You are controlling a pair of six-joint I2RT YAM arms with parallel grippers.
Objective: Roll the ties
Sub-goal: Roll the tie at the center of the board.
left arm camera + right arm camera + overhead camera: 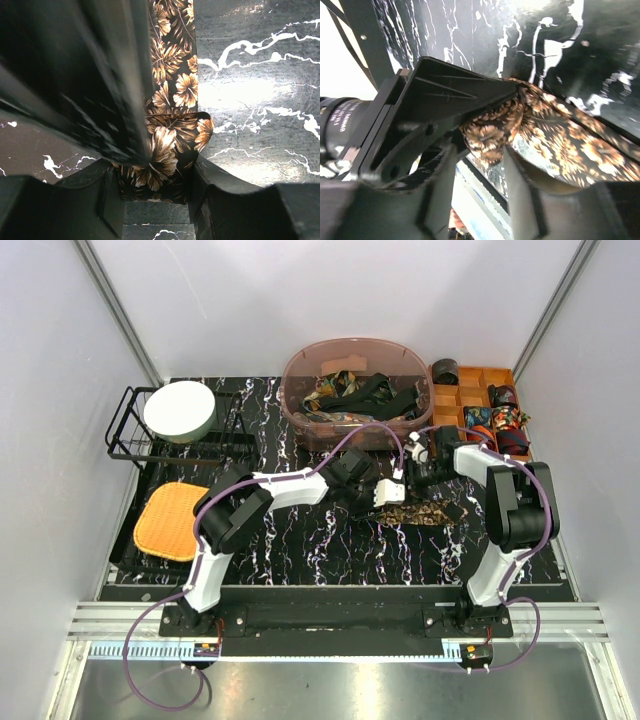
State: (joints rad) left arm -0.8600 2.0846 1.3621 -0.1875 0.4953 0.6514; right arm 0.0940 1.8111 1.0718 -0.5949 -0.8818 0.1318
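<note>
A brown floral tie (425, 512) lies across the black marble table (300, 540), right of centre. Both grippers meet at its left end. My left gripper (385, 495) is shut on the tie's folded end (172, 145), which fills the gap between its fingers (210, 200). The strip runs away from the fold toward the top of the left wrist view. My right gripper (428, 478) is open, with a small rolled lump of the same tie (490, 132) at its fingertips (517, 165). The rest of the tie trails to the right. Each gripper's black body crowds the other's wrist view.
A brown translucent tub (300, 375) at the back holds several loose ties. A wooden organizer (455, 398) at the back right holds rolled ties. A black wire rack (125, 430) with a white bowl (180, 410) stands at the back left, and an orange mat (170, 522) lies in front of it.
</note>
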